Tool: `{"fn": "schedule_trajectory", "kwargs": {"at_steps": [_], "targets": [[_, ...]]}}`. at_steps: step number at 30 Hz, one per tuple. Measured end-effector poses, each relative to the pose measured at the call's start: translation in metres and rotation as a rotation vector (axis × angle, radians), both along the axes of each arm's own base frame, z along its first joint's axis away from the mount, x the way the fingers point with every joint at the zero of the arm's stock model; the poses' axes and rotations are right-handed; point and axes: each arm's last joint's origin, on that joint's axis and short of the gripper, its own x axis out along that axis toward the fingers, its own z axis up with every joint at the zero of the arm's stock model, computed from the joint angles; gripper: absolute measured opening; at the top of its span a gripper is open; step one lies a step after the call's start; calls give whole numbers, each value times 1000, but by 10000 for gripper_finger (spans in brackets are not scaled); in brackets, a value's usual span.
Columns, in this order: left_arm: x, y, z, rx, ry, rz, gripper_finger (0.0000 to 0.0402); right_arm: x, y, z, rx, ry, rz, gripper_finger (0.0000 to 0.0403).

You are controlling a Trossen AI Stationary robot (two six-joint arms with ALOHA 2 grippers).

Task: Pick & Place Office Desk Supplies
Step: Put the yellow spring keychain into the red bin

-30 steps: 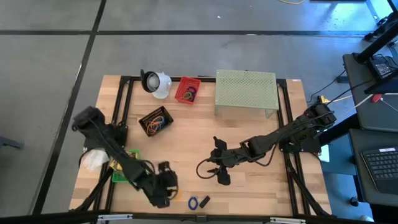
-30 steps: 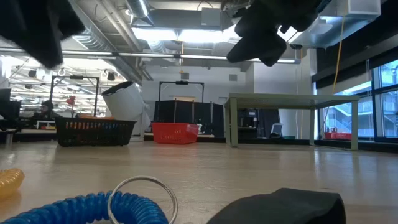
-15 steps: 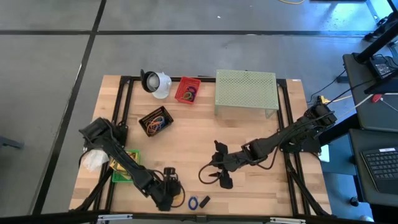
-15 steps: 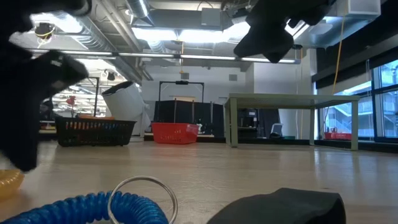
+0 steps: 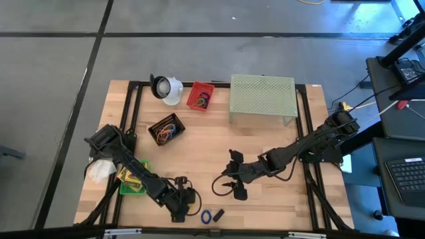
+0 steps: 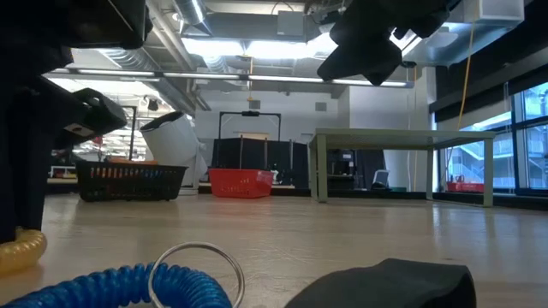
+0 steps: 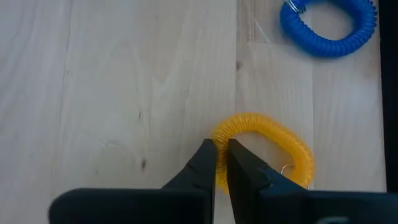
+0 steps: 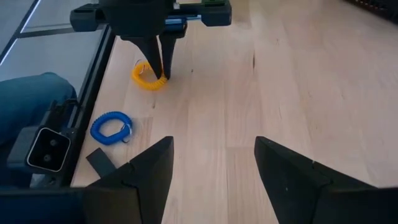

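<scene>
Left gripper [image 7: 221,163] fingers are pinched narrow on the rim of a yellow coiled loop [image 7: 273,142], which is lying flat on the wooden table [image 7: 124,93]. In the right wrist view the same fingertips [image 8: 163,73] are seen planted down on the yellow coil at the table's front edge. A blue coiled loop [image 7: 328,26] with a metal ring is lying near, apart from the yellow one, and a small black flat piece [image 8: 101,163] is just beside the blue loop. In the high view the left gripper is seen low at the front of the table, with the blue loop [image 5: 206,216] just to its right.

Right gripper [image 8: 211,165] fingers are spread wide, nothing held between them; it is hovering above the table centre [image 5: 234,179], well apart from the coils.

Farther out, a green tray [image 5: 133,186] with yellow-green boxes is placed at the left edge beside a white crumpled object [image 5: 99,170]. A black basket [image 5: 166,129] of coloured rubber bands is seen behind it, a red basket [image 5: 200,97] farther back, next to a white cup-shaped object [image 5: 166,88] lying on its side. A pale green mesh stand [image 5: 262,98] is set at the back right.
</scene>
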Motion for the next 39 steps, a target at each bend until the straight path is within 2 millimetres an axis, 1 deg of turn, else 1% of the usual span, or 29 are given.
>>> {"fn": "schedule_trajectory", "kwargs": {"at_steps": [5, 8, 14, 17, 21, 25, 29, 34, 39], "targets": [[2, 5, 6, -7, -10, 21, 13, 0, 0, 0, -1, 0, -1, 226], [1, 11, 16, 28, -45, 30, 12, 0, 0, 0, -1, 0, 0, 226], [1, 21, 54, 68, -220, 110, 11, 0, 0, 0, -10, -4, 4, 226], [0, 29, 77, 84, -327, 173, 13, 1, -1, 0, -44, -18, -16, 226], [-3, 41, 102, 146, -440, 220, 14, 1, -3, 1, -82, -39, -59, 226], [-7, 55, 126, 242, -559, 289, 14, 2, -5, 2, -127, -63, -99, 226], [-11, 71, 146, 388, -656, 379, 14, 3, -6, 3, -153, -96, -146, 226], [-11, 91, 161, 528, -700, 462, 15, 7, -5, 9, -134, -170, -182, 226], [-3, 111, 164, 646, -675, 506, 15, 12, -3, 17, -84, -252, -189, 226]]}}
